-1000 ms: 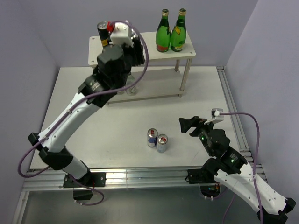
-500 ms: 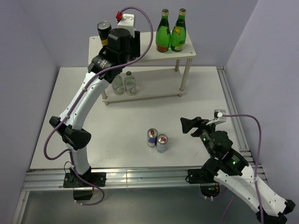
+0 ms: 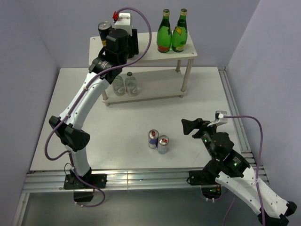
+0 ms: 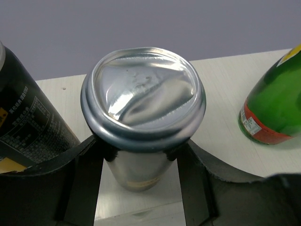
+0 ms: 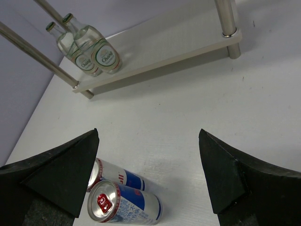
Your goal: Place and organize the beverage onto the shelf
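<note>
The shelf (image 3: 188, 51) stands at the back of the table. My left gripper (image 3: 123, 43) reaches over its top board (image 4: 221, 94) and is shut on a tall can (image 4: 141, 99), seen end-on as a silver dome. The can stands on the board between my fingers (image 4: 89, 183); the top view hides it. A black-and-yellow can (image 3: 104, 32) stands just left of it (image 4: 23, 122). Two clear bottles (image 3: 124, 84) stand on the lower board (image 5: 89, 55). Two silver-blue cans (image 3: 158, 141) stand mid-table (image 5: 124, 207). My right gripper (image 3: 190, 126) is open and empty (image 5: 148, 169), right of them.
Two tall green glass bottles (image 3: 171, 32) stand at the right of the top board; one shows in the left wrist view (image 4: 277, 108). The shelf's metal legs (image 5: 228, 19) stand on the lower board's corners. The table's right edge has a metal rail (image 3: 235, 117).
My left arm has moved down and back, carrying its can over the top board beside the other black-and-yellow can. The clear bottles came into view. The right arm has barely moved.
</note>
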Available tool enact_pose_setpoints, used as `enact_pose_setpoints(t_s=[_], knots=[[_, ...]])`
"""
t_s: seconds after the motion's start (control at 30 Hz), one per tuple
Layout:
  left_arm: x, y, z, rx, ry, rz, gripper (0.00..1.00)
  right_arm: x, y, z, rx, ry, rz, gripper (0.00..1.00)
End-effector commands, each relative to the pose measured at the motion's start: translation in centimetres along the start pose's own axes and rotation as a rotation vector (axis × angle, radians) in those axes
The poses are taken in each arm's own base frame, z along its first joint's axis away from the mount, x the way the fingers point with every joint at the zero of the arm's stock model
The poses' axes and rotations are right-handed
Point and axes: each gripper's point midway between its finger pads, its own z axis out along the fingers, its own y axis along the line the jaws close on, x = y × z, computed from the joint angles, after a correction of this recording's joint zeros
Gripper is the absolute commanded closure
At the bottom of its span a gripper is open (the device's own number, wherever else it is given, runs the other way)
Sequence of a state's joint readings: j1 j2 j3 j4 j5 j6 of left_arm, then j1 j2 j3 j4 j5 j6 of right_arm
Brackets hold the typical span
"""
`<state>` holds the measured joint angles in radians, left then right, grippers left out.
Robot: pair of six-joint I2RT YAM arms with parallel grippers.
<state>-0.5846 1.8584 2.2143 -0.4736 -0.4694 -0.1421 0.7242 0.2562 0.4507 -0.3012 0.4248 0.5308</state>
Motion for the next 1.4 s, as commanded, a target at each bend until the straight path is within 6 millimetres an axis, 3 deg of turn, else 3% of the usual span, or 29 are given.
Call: enact_pose_setpoints(t_s=[0.0, 0.33, 0.43, 0.57, 0.77, 1.03, 1.07, 1.37], knots=[[-4.6, 1.6, -1.2, -0.036, -0.145, -0.048, 1.0, -0.6, 0.3, 0.0, -0.01, -0.026, 0.011, 0.07], [-4.1, 2.2, -0.4, -0.081, -0.162, -0.047, 1.0, -0.5, 0.2, 0.0, -0.008, -0.025, 0.009, 0.07], [-3.6, 2.1, -0.2, -0.086, -0.153, -0.049, 0.9, -0.6, 0.2, -0.1, -0.009, -0.026, 0.011, 0.06], [-2.7, 2.2, -0.3, -0.083, -0.136, -0.046, 0.52, -0.7, 0.3, -0.1, -0.011, -0.029, 0.016, 0.07], [-2.8, 2.5, -1.5, -0.074, -0.14, -0.065, 0.32, -0.6, 0.2, -0.1, -0.01, -0.028, 0.013, 0.07], [-1.3, 2.3, -1.8, -0.065, -0.107, -0.046, 0.14, -0.7, 0.2, -0.2, -0.009, -0.029, 0.014, 0.07], [-1.1, 2.2, -1.8, -0.064, -0.101, -0.043, 0.05, -0.6, 0.2, -0.1, -0.009, -0.028, 0.015, 0.07], [-0.6, 1.5, -2.8, -0.052, -0.095, -0.049, 0.05, -0.7, 0.1, -0.2, -0.007, -0.032, 0.016, 0.07]])
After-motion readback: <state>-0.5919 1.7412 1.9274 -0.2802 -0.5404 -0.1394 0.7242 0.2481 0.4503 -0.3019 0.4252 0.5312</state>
